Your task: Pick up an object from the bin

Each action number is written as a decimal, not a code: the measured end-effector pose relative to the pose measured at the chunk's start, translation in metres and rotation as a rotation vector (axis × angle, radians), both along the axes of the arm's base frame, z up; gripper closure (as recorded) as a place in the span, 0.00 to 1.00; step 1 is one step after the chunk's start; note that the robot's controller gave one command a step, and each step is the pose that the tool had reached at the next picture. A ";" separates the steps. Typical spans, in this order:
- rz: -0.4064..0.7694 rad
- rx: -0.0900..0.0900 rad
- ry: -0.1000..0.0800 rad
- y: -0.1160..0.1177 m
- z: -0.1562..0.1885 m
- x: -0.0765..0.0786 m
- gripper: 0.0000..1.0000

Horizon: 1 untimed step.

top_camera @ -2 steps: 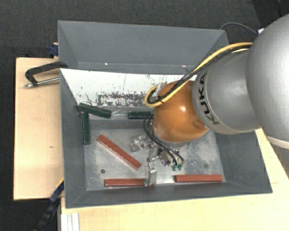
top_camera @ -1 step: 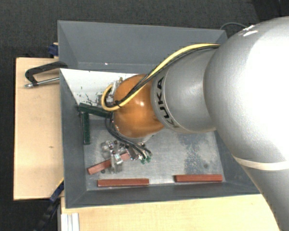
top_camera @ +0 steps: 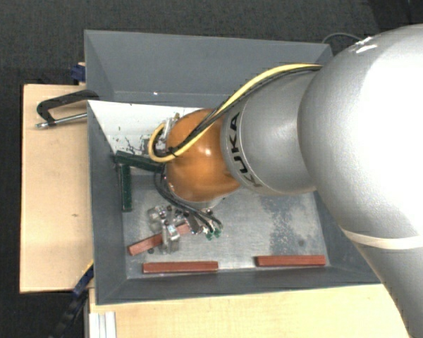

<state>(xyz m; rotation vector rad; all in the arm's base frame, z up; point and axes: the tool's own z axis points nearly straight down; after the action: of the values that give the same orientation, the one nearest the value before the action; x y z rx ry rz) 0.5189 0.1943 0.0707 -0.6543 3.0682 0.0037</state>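
My gripper (top_camera: 168, 228) is low in the front left part of the bin, under the arm's orange cover. It sits right on a short red-brown stick (top_camera: 144, 246) that lies slanted, its left end poking out toward the front left. A long red-brown strip (top_camera: 180, 266) lies flat along the front wall just below the gripper. A dark green L-shaped bar (top_camera: 126, 183) lies to the gripper's left, its long leg running along the left wall.
A second red-brown strip (top_camera: 290, 261) lies by the front wall on the right. A white sheet with dark specks (top_camera: 123, 122) leans in the back left corner. The arm covers the bin's middle and right.
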 end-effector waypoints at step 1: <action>0.033 0.000 -0.001 0.002 0.112 0.039 1.00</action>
<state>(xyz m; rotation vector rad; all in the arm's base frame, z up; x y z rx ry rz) 0.5581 0.1961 0.1831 -0.7049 3.0560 0.0030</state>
